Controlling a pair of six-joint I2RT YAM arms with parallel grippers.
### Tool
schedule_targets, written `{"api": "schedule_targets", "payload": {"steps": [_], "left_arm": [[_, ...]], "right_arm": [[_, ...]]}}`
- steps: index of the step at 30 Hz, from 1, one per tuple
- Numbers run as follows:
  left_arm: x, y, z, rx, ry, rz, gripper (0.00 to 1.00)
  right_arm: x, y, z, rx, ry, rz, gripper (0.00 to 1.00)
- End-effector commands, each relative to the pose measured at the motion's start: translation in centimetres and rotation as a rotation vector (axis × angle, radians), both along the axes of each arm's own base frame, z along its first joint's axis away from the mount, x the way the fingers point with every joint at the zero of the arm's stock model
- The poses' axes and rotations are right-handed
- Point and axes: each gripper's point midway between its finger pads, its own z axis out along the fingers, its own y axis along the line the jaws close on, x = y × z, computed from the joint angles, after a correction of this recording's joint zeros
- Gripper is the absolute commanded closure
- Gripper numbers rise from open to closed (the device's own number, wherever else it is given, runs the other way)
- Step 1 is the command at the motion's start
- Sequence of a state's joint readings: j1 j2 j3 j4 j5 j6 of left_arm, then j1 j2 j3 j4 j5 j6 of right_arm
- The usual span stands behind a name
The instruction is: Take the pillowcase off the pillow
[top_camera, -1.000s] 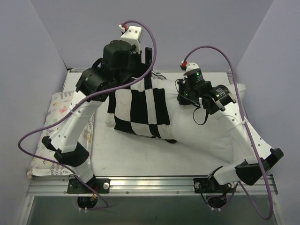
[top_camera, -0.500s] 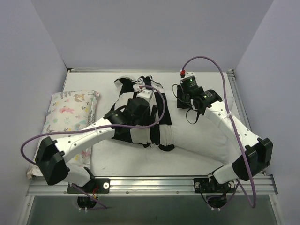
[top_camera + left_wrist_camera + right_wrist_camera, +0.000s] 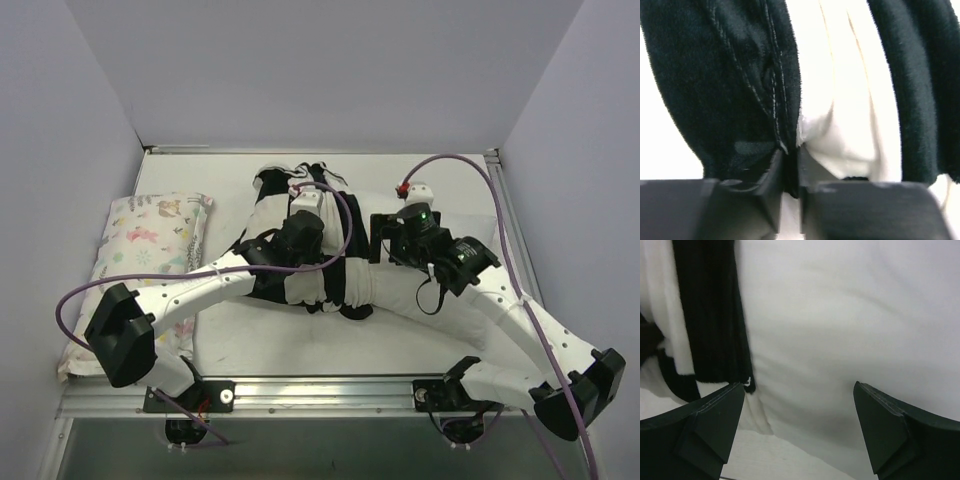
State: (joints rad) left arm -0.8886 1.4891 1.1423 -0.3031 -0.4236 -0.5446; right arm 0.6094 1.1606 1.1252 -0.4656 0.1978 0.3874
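The black-and-white checked pillowcase (image 3: 345, 270) lies bunched over the left end of the white pillow (image 3: 405, 295) in the middle of the table. My left gripper (image 3: 791, 167) is shut on a black hem fold of the pillowcase (image 3: 745, 75); white cloth shows to the right of it. From above, the left gripper (image 3: 303, 205) sits on top of the bunched cover. My right gripper (image 3: 799, 390) stands open over bare pillow (image 3: 850, 315), with the pillowcase edge (image 3: 710, 315) by its left finger. In the overhead view the right gripper (image 3: 382, 240) is at the cover's right edge.
A smaller pastel floral pillow (image 3: 150, 250) lies along the left side of the table (image 3: 260, 345). Purple-grey walls close in the back and both sides. A metal rail (image 3: 320, 395) runs along the near edge by the arm bases.
My left arm came down from high at the back onto the pillowcase and shut on its hem. My right gripper opened and shifted nearer, to the cover's right edge.
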Motion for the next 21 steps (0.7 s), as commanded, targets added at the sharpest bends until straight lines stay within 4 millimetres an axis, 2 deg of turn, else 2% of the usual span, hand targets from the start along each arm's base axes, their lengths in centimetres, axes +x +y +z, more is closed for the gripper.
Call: {"api": "schedule_targets", "payload": {"steps": [1, 2, 4, 5, 11, 15, 17, 18, 20, 21], "left_arm": [[0.3, 0.4, -0.5, -0.007, -0.004, 0.037, 0.81], [0.5, 0.6, -0.7, -0.002, 0.0, 0.045, 0.92], [0.6, 0.9, -0.8, 0.011, 0.004, 0.056, 1.0], [0.7, 1.4, -0.8, 0.022, 0.008, 0.067, 1.0], [0.8, 3.6, 1.1, 0.007, -0.013, 0.084, 1.0], [0.4, 3.1, 2.2, -0.023, -0.029, 0.05, 1.0], [0.4, 3.4, 2.3, -0.017, -0.032, 0.051, 1.0], [0.9, 4.6, 2.6, 0.019, -0.044, 0.081, 1.0], [1.1, 6.2, 2.5, 0.059, -0.034, 0.119, 1.0], [2.3, 8.9, 2.7, 0.058, -0.026, 0.192, 1.0]], "right_arm": [[-1.7, -1.5, -4.3, -0.047, 0.069, -0.09, 0.05], [-2.1, -1.8, -5.8, -0.06, 0.095, -0.096, 0.04], [-1.9, -2.1, -6.5, -0.066, 0.094, -0.128, 0.04], [-1.9, -2.6, -7.3, -0.08, 0.101, -0.144, 0.04], [-0.7, -3.3, -7.6, 0.013, 0.085, -0.18, 0.06], [0.0, -1.9, -8.0, 0.051, 0.108, -0.137, 0.39], [0.1, -1.5, -8.5, 0.066, 0.123, -0.128, 0.68], [0.6, -2.1, -8.6, 0.06, 0.123, -0.151, 1.0], [0.7, -2.8, -8.8, 0.056, 0.132, -0.174, 1.0], [0.9, -3.4, -8.5, 0.064, 0.129, -0.199, 1.0]]}}
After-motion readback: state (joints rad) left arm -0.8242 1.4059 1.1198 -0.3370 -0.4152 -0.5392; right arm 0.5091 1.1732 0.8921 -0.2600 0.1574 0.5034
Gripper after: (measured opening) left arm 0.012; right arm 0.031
